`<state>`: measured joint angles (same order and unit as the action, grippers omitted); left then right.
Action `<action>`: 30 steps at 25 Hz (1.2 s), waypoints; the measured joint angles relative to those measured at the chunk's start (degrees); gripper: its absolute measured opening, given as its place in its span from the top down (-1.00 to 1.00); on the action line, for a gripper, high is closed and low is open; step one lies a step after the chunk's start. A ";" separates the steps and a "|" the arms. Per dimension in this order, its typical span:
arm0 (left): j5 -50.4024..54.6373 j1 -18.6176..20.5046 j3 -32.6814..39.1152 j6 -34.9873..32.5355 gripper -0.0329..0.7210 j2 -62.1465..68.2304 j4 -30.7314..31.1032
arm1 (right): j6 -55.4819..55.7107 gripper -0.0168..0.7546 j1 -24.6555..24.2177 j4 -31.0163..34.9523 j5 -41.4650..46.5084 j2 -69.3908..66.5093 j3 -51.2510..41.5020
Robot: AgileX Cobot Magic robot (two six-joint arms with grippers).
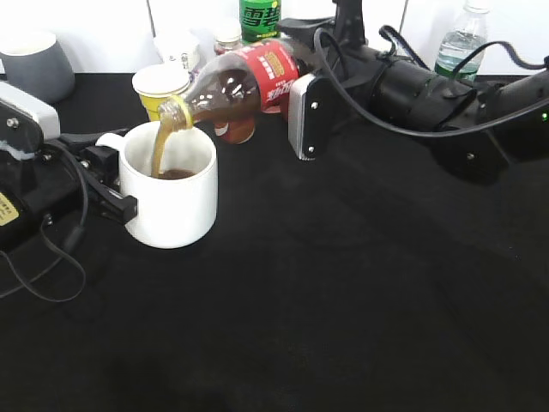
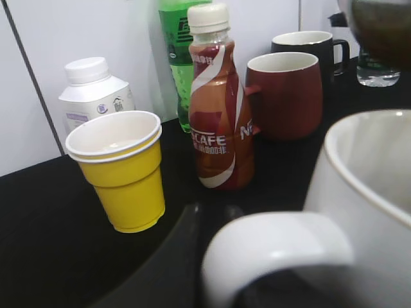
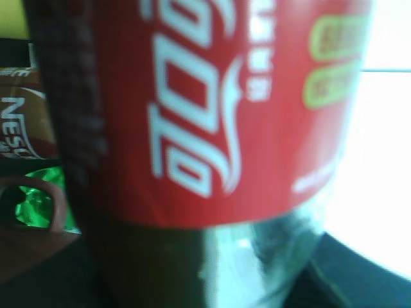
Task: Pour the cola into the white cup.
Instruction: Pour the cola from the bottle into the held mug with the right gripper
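The cola is tilted neck-down to the left, and a brown stream runs from its mouth into the white cup. Dark liquid lies in the cup's bottom. My right gripper is shut on the bottle's lower body; the red label fills the right wrist view. My left gripper is shut on the cup's loop handle at the cup's left side. One dark finger shows beside the handle. The cup is held above the black table.
Behind the cup stand a yellow cup, a Nescafe bottle, a green soda bottle, a maroon mug, a black mug and a white bottle. A grey mug sits back left, a water bottle back right.
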<state>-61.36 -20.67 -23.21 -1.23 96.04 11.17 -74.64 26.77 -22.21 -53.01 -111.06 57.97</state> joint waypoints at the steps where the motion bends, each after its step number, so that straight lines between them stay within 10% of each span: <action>1: 0.01 0.00 0.00 0.00 0.75 0.00 0.00 | 0.00 -0.04 0.00 0.00 0.06 0.25 0.00; 30: 0.47 0.00 0.00 -0.15 0.75 0.00 0.00 | 0.00 -0.03 0.00 -0.47 0.18 0.60 0.11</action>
<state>-60.89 -20.67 -23.21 -1.39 96.04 11.17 -74.64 26.77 -22.68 -52.83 -110.46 58.08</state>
